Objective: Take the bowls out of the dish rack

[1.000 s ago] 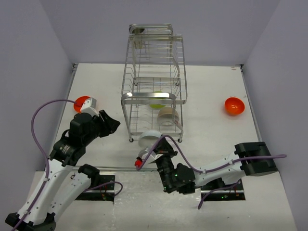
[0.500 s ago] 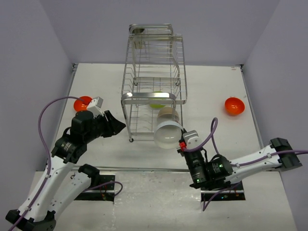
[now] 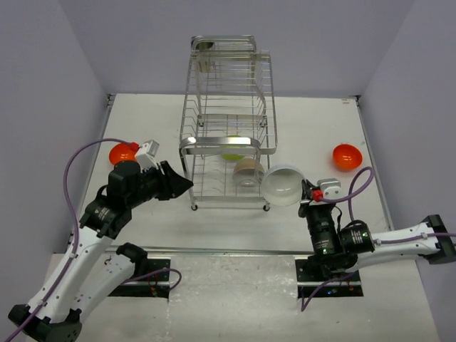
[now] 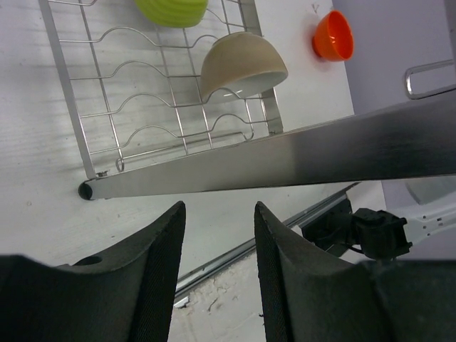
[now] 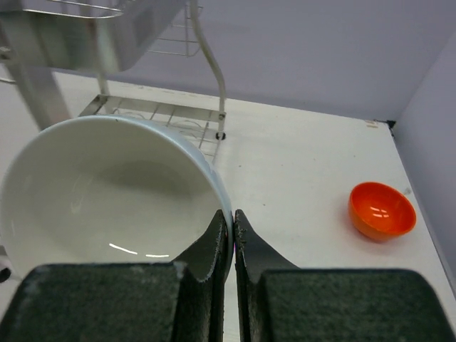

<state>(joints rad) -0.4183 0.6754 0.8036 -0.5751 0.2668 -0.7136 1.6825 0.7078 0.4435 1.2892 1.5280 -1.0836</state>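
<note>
while the round glossy white bowl [image 3: 283, 185] hangs tilted just off the front right corner of the tall chrome wire dish rack [image 3: 228, 107], its rim is pinched between the closed fingers of the right gripper [image 3: 304, 192]; the right wrist view shows that rim edge clamped tight, with the hollow of the bowl facing the camera. inside the rack's bottom tier a beige ceramic bowl [image 3: 248, 171] leans on its edge against the wavy wire dividers, and a smaller lime-green bowl [image 3: 231, 148] sits just behind it. the left gripper [image 3: 182, 185] hovers at the rack's front left side, near the rounded metal rim, its jaws standing partly apart with nothing between them. one bright orange bowl [image 3: 347, 157] rests upright on the white table [image 3: 320, 121] well to the right of the rack, near the table's right edge, and a bare stretch of tabletop lies between it and the held bowl. a second orange bowl [image 3: 122, 152] sits close to the left edge, just behind the left arm's wrist. behind the rack, bare tabletop runs to the back wall.
</note>
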